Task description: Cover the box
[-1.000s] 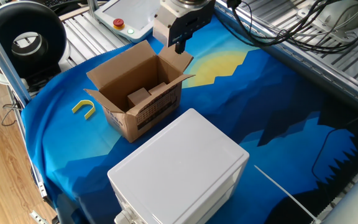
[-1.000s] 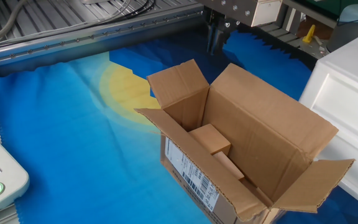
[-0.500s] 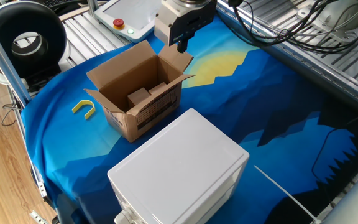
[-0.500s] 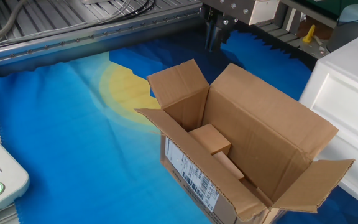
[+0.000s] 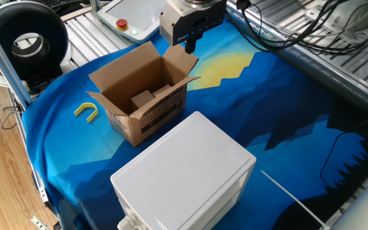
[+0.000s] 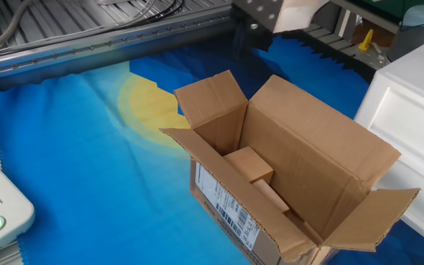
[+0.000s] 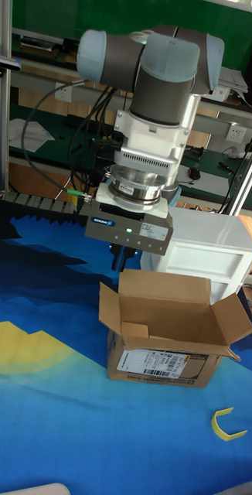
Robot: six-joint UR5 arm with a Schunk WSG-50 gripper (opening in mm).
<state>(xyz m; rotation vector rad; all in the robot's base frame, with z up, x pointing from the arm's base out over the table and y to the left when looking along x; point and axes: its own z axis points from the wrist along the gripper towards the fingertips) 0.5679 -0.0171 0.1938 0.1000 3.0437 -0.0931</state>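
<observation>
The box (image 5: 142, 96) is a small brown carton standing on the blue cloth, all top flaps spread open, with a printed label on its side (image 6: 227, 206). A small cardboard block (image 6: 249, 163) lies inside it. My gripper (image 5: 189, 46) hangs above and just behind the box's far flap (image 5: 183, 61) without touching it. Its dark fingers look pressed together with nothing between them. In the tall fixed view the gripper (image 7: 126, 259) sits right behind the box's (image 7: 168, 332) back flap. In the other fixed view only its lower part (image 6: 247, 35) shows at the top edge.
A larger white plastic box (image 5: 184, 172) stands close beside the carton. A yellow U-shaped piece (image 5: 87, 110) lies on the cloth on the carton's other side. A control pendant with a red button (image 5: 121, 24) and a black round device (image 5: 27, 38) sit beyond the cloth.
The gripper has drifted a little away from the far flap. The box and its flaps have not moved.
</observation>
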